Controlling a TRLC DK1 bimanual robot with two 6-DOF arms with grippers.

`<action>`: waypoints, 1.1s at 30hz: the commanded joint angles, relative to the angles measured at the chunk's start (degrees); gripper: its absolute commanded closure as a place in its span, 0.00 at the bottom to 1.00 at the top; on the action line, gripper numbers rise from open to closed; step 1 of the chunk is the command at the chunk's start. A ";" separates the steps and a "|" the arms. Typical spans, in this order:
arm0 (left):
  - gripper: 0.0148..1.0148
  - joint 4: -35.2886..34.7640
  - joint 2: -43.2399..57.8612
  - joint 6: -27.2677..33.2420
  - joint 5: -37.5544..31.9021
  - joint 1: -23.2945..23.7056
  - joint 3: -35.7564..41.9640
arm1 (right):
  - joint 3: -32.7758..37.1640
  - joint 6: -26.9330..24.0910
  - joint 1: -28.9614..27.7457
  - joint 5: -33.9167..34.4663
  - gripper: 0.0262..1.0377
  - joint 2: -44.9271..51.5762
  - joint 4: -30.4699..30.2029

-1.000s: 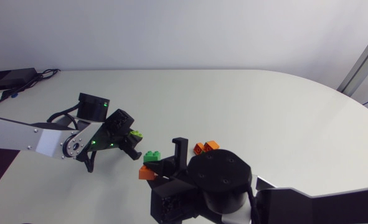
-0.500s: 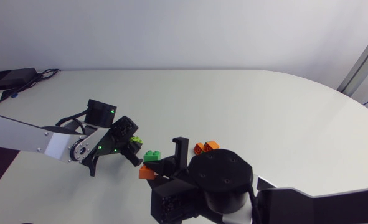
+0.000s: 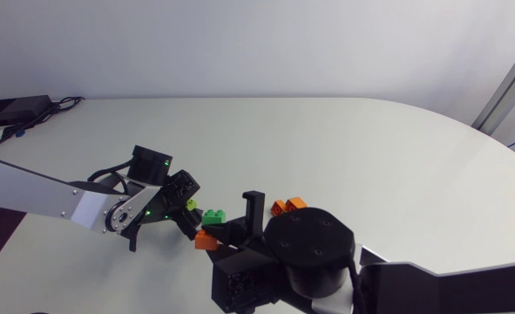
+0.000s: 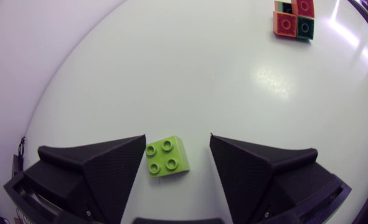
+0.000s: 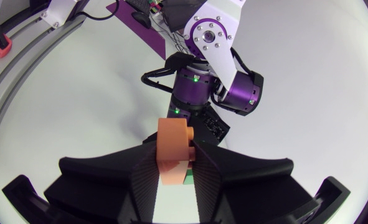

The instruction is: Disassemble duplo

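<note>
The main risk lies with the left hand (image 4: 177, 142): its two fingers stand spread on either side of a lime brick (image 4: 167, 156) lying studs-up on the worktop (image 3: 370, 148), and the brick sits off-centre, close against one finger and clearly apart from the other. If the hand clenches from here, the near finger will likely push the brick sideways or twist it before the far finger arrives, so the grip may land on a corner and the brick may squirt out. A second hazard is crowding. In the head view the left hand is just beside the right hand (image 5: 175, 163), and the right wrist view shows the left arm's wrist directly ahead of the right fingers, so any forward move by either arm could knock them together and jar the held piece loose. The right hand is clenched on a small duplo stack, an orange brick (image 5: 172, 140) protruding past the fingertips with a green brick (image 5: 185, 177) pinched lower between them. Since the orange part is held mostly by its join to the green, a bump could pop it off uncontrolled. The left arm reaches in low from its side of the worktop, hand angled down over the lime brick. The right arm lies near the front edge, its hand pointing toward the left one. A loose orange-and-green cluster (image 3: 287, 207) rests just beside the right arm.
</note>
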 commanded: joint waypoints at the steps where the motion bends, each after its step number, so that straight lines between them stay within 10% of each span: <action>1: 0.18 0.72 1.21 1.20 -0.33 -0.22 -1.11 | -1.69 -0.95 -0.51 0.67 0.82 -0.61 1.41; 14: 0.12 0.72 -3.62 -5.30 2.57 6.29 0.30 | -2.04 -1.13 -1.21 1.81 0.82 -0.88 2.90; 25: 0.13 -18.18 -4.15 -11.72 41.95 20.08 9.70 | -2.31 -1.31 -1.21 2.08 0.82 -0.61 3.78; 33: 0.16 -36.72 2.97 -3.63 62.43 24.48 17.96 | -2.31 -1.31 -1.12 2.08 0.82 0.00 4.04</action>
